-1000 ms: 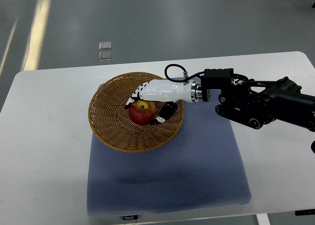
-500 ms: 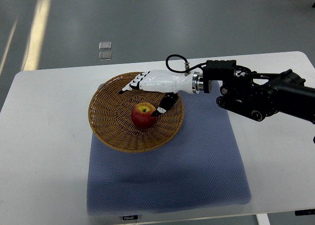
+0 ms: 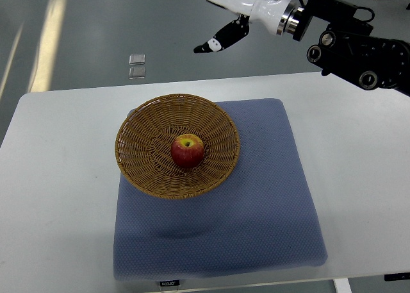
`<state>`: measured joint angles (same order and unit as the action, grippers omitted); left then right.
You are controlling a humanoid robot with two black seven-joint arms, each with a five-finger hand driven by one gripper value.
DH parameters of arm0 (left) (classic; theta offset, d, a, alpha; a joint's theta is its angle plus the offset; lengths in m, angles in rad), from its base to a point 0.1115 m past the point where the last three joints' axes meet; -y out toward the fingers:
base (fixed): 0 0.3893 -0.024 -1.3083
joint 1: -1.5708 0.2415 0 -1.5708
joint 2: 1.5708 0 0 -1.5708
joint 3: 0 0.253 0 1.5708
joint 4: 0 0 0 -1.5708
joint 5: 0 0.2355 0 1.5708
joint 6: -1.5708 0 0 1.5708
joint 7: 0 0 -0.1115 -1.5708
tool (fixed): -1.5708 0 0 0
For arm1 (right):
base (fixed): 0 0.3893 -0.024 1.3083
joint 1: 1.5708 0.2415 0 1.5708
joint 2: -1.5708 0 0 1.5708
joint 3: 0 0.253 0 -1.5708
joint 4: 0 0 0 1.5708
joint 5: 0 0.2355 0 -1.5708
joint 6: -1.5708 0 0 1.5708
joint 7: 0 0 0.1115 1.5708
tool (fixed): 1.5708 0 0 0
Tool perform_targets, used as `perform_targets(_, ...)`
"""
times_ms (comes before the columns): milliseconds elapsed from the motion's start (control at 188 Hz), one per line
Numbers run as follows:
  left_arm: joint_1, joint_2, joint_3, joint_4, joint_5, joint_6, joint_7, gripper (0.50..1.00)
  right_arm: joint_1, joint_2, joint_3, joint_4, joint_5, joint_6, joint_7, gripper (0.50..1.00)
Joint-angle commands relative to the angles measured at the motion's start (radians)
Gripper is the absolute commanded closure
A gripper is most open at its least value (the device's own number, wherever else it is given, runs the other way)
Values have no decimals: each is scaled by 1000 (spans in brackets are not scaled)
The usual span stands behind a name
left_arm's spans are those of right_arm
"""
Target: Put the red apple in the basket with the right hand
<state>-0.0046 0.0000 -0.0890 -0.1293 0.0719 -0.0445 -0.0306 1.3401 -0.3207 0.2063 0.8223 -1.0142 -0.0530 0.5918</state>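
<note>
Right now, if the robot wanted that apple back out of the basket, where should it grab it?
Probably from straight above, fingers closing around the apple's round sides. It sits upright, stem dimple up, in the middle of the basket, whose sloping wall blocks a low sideways reach. The right hand is open, up beyond the table.

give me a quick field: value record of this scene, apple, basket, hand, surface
apple: red apple lying in the middle of the basket, stem end up
basket: round wicker basket, on the rear left part of the mat
mat: blue-grey mat on the white table
right hand: right hand raised at the top edge of the picture, beyond the table, fingers spread, holding nothing
left hand: not in view
task state: apple is in the basket, nothing touching it
</note>
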Motion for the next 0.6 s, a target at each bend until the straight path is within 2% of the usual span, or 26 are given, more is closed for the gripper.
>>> perform_targets(0, 0, 0, 0, 0, 0, 0, 0, 500, 2, -18, 33, -3, 149, 1, -3, 587)
perform_targets(11, 0, 0, 0, 0, 0, 0, 0, 500, 2, -18, 33, -3, 149, 1, -3, 587)
perform_targets(16, 0, 0, 0, -1, 0, 0, 0, 500, 2, -24, 53, -12, 267, -2, -4, 587)
perform_targets(69, 0, 0, 0, 0, 0, 0, 0, 500, 2, -24, 65, -28, 391, -7, -4, 589)
perform_targets(122, 0, 0, 0, 0, 0, 0, 0, 500, 2, -24, 65, -28, 391, -7, -4, 589)
perform_targets(128, 0, 0, 0, 0, 0, 0, 0, 500, -1, -24, 68, -63, 508, -10, -4, 589)
perform_targets(138, 0, 0, 0, 0, 0, 0, 0, 500, -2, -24, 68, -74, 538, -10, -4, 587)
perform_targets(192, 0, 0, 0, 0, 0, 0, 0, 500, -12, -26, 67, -123, 653, -4, -4, 589)
perform_targets(245, 0, 0, 0, 0, 0, 0, 0, 500, -12, -26, 67, -123, 654, -4, -4, 589)
perform_targets(250, 0, 0, 0, 0, 0, 0, 0, 500, -33, -24, 65, -171, 758, 1, -4, 587)
perform_targets(271, 0, 0, 0, 0, 0, 0, 0, 500, -45, -24, 65, -192, 802, 2, -4, 587)
perform_targets(420, 0, 0, 0, 0, 0, 0, 0, 500, -102, -18, 67, -256, 1048, 1, -9, 587)
perform_targets(506, 0, 0, 0, -1, 0, 0, 0, 500, -121, -14, 67, -265, 1120, -1, -29, 583)
perform_targets(511, 0, 0, 0, -1, -1, 0, 0, 500, -140, -6, 67, -270, 1193, -7, -67, 581)
perform_targets(522, 0, 0, 0, 0, 0, 0, 0, 500, -145, -6, 67, -270, 1210, -7, -76, 581)
perform_targets(559, 0, 0, 0, 0, 0, 0, 0, 500, -159, -1, 73, -273, 1279, -11, -108, 581)
perform_targets(596, 0, 0, 0, 0, 0, 0, 0, 500, -159, -1, 73, -273, 1280, -11, -109, 581)
